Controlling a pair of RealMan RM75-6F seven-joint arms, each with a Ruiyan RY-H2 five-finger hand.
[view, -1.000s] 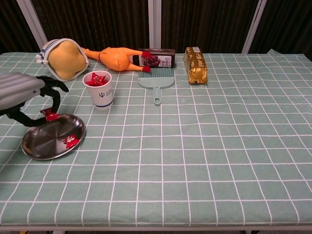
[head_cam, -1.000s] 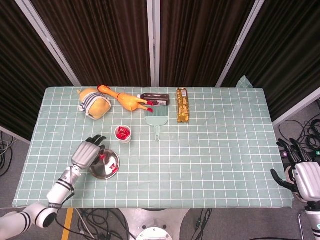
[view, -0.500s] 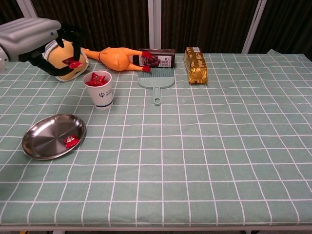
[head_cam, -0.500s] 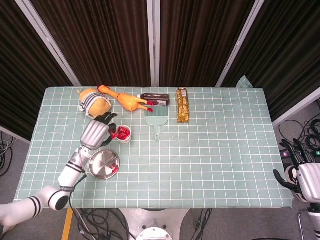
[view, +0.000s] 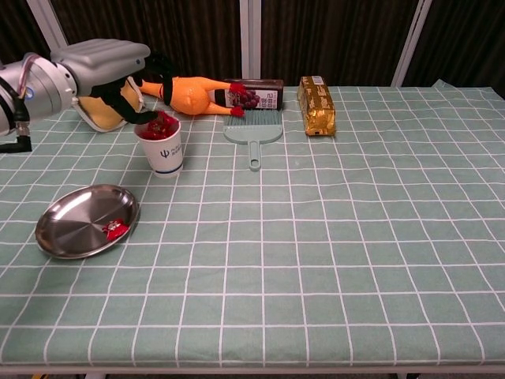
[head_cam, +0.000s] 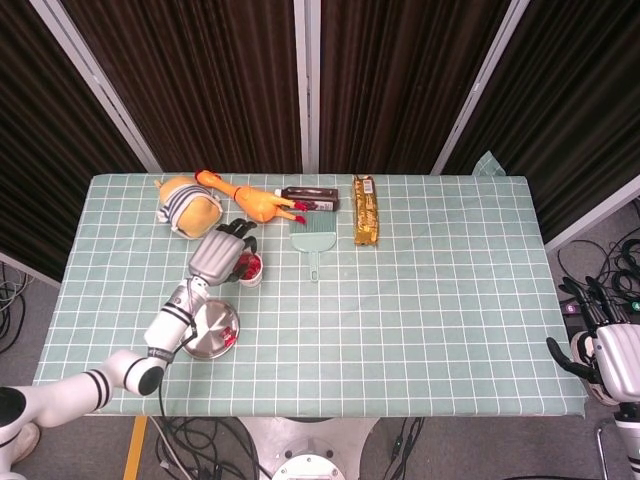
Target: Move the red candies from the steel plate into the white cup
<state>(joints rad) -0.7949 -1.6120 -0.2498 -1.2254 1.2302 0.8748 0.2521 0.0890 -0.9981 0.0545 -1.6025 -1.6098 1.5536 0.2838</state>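
The white cup (view: 162,151) stands left of centre with red candies (view: 163,125) heaped in it; in the head view the cup (head_cam: 250,271) is partly covered. My left hand (view: 105,63) hovers beside it, fingers reaching right over its rim and apart, having just let a red candy go into it. From above, the left hand (head_cam: 216,255) sits just left of the cup. The steel plate (view: 72,223) lies nearer the front left, and one red candy (view: 115,229) rests on it. My right hand (head_cam: 603,352) hangs beyond the table's right edge, fingers apart, holding nothing.
Along the far edge lie a plush toy (head_cam: 188,206), a rubber chicken (head_cam: 255,203), a dark box (head_cam: 311,198) and a golden snack bar (head_cam: 367,211). A pale green brush (head_cam: 313,244) lies just right of the cup.
My left hand lifted a red candy off the plate, carried it back and to the right, and has lowered its fingers to the cup's mouth. The right hand barely moved.
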